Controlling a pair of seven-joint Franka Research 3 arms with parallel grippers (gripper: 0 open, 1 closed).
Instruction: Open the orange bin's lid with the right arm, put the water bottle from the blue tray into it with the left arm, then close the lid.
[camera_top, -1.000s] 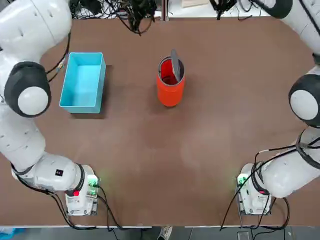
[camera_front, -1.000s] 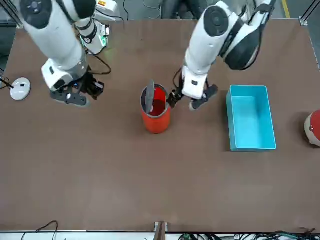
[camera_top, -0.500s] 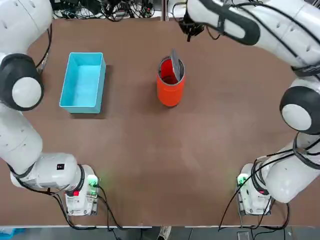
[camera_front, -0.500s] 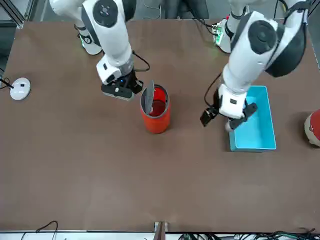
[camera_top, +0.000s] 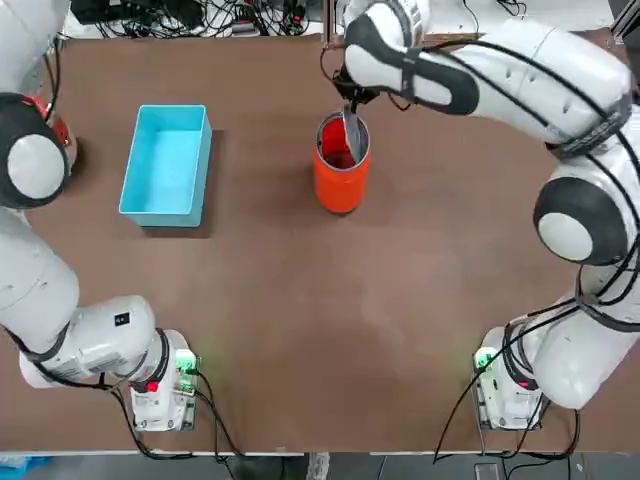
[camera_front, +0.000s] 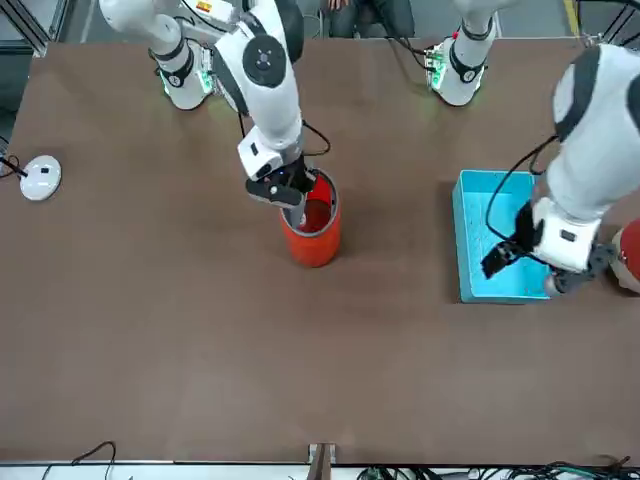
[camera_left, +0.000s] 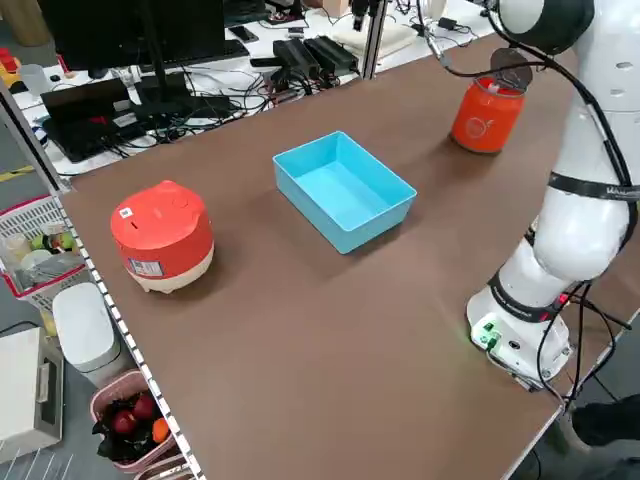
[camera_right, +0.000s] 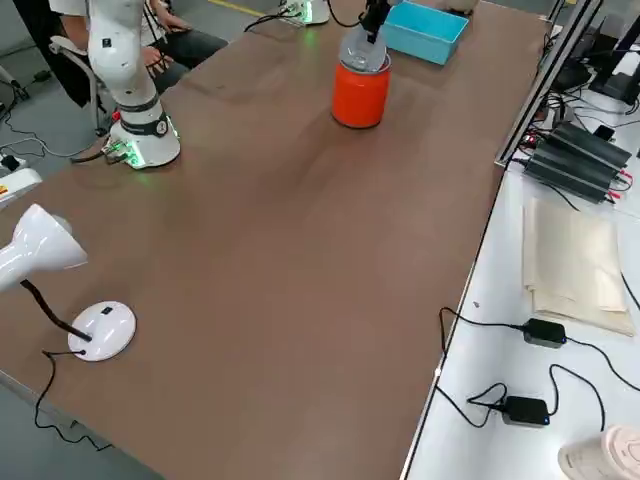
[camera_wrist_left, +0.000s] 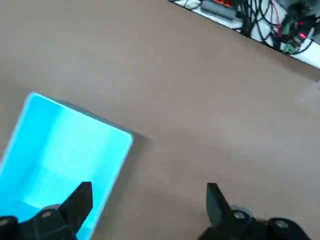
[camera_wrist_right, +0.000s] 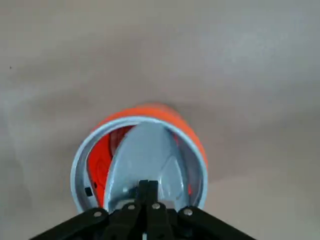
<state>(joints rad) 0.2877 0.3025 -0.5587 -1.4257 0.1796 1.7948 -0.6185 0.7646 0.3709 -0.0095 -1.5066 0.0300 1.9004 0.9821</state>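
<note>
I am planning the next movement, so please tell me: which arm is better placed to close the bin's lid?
Probably the right: its shut hand is at the raised lid of the orange bin, while the left hand hangs open by the blue tray, away from the bin.

soft shadow beside the tray (camera_top: 165, 165); wrist views blurry.

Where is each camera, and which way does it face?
Top: overhead, looking down on table; left arm, right arm.
Front: across the table, facing the robot; both arms.
Left side: raised, looking diagonally down; one arm.
Right side: raised, looking diagonally down; one arm base.
Left wrist: above, beside blue tray; left gripper.
Right wrist: above orange bin; right gripper at the lid.
Top and front share bin and tray.
</note>
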